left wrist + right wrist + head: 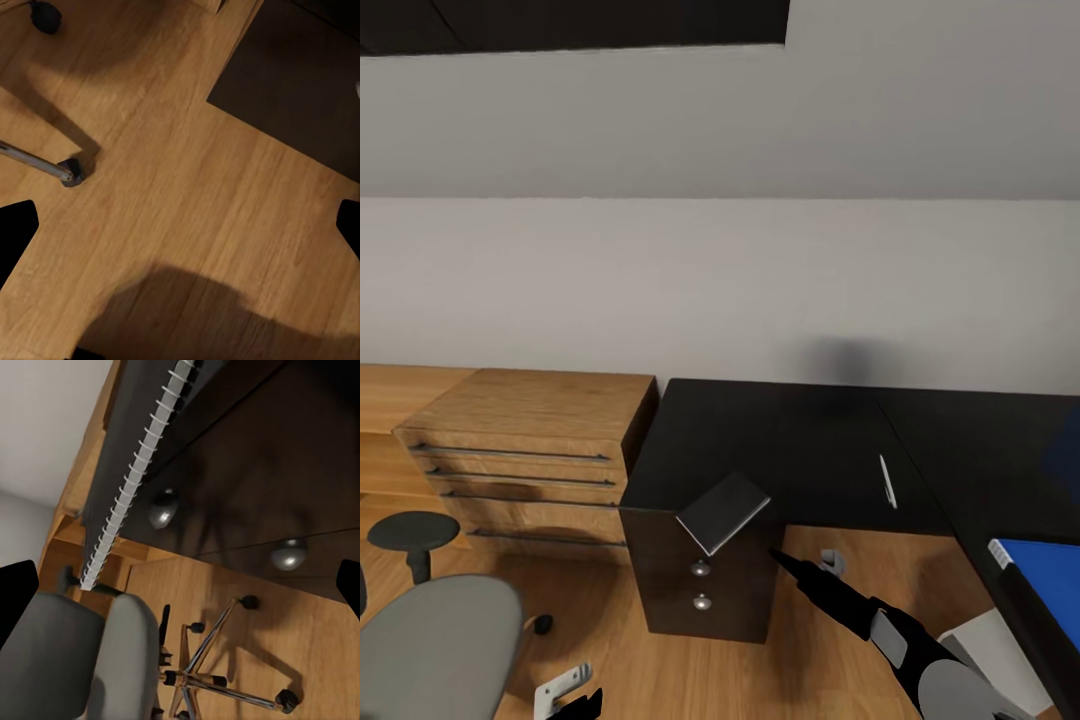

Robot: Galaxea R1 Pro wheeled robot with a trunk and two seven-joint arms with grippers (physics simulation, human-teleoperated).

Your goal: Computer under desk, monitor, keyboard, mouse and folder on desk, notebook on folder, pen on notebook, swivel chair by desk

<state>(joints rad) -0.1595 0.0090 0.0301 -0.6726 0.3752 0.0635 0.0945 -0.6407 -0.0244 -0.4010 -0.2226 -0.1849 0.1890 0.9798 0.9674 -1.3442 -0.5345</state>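
Observation:
The grey notebook (723, 512) is tilted at the front edge of the black desk (790, 440), above the drawer unit's silver knobs (701, 568). My right gripper (785, 562) points at it from just below and to the right. In the right wrist view the gripper (180, 592) is open and the notebook's spiral edge (135, 472) runs ahead of the fingers, not between them. A thin white pen (887, 480) lies on the desk. The blue folder (1045, 585) rests on the desk's right wing. The grey swivel chair (430, 640) is at lower left, with my open left gripper (180, 225) over bare floor beside its base.
A light-wood drawer chest (530, 450) stands left of the desk against the wall. The swivel chair's round black armrest (412, 530) is in front of it. A pale box (988, 640) sits under the desk's right wing. The chair's chrome leg and castor (71, 172) lie near the left gripper.

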